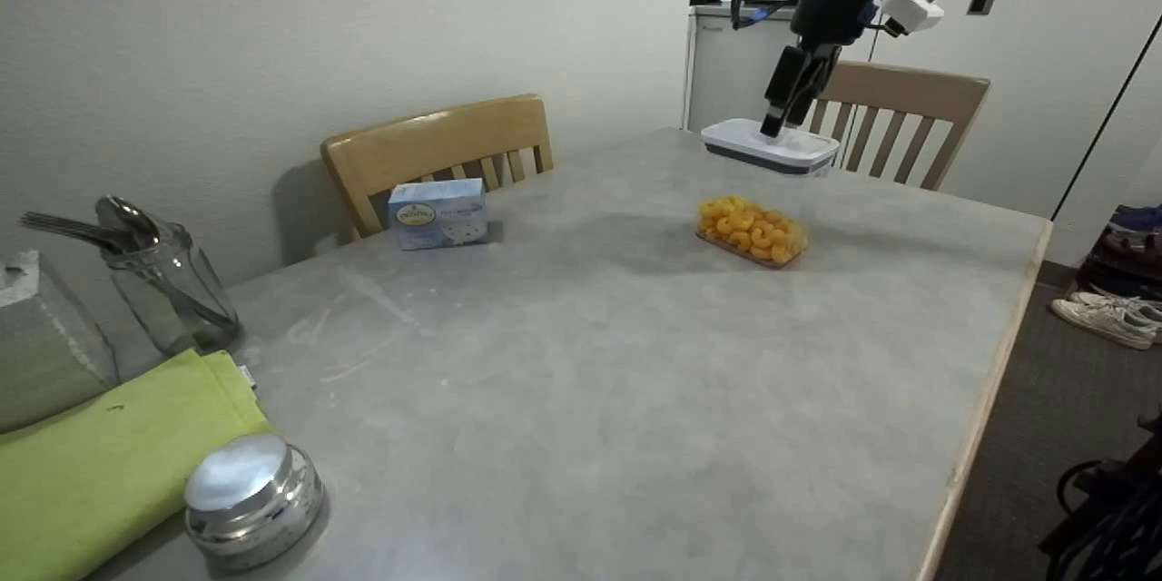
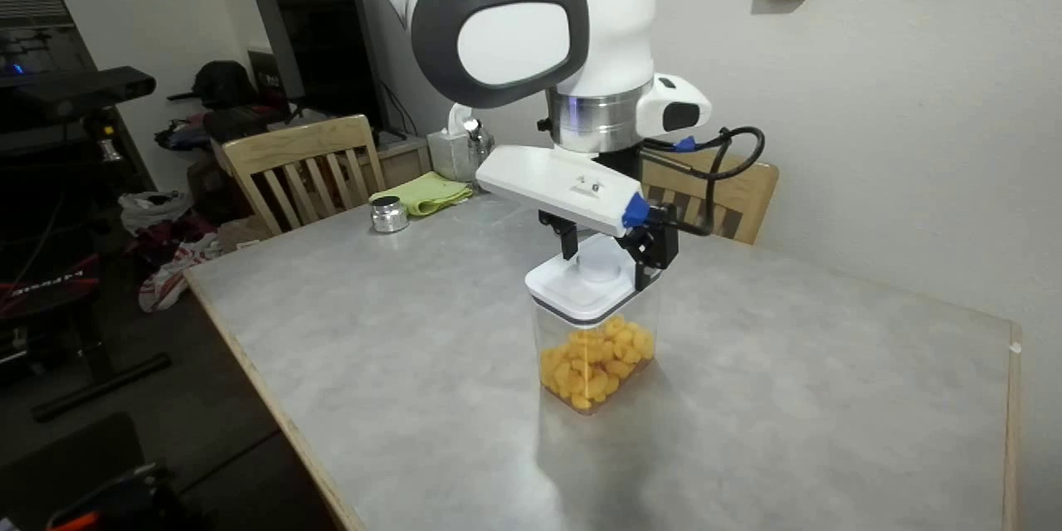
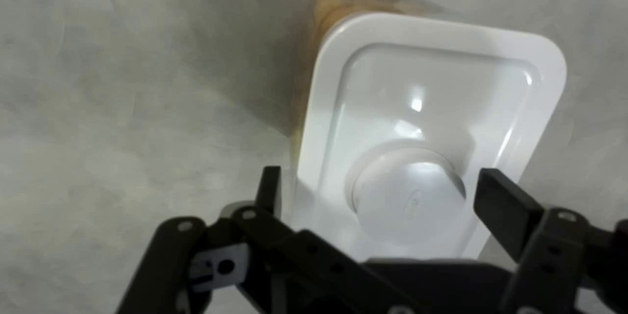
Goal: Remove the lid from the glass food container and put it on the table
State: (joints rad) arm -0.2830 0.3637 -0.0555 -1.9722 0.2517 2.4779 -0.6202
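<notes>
end effector [image 3: 381, 189] over glossy, rounded lid [image 3: 431, 93]

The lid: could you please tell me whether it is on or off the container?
On: in an exterior view the lid sits across the top of the container. Whether it is sealed, I cannot tell.

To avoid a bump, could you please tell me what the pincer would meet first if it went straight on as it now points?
Most likely the white lid: the open pincer points down at it, the round knob showing between its fingers. Just how close is unclear.
</notes>
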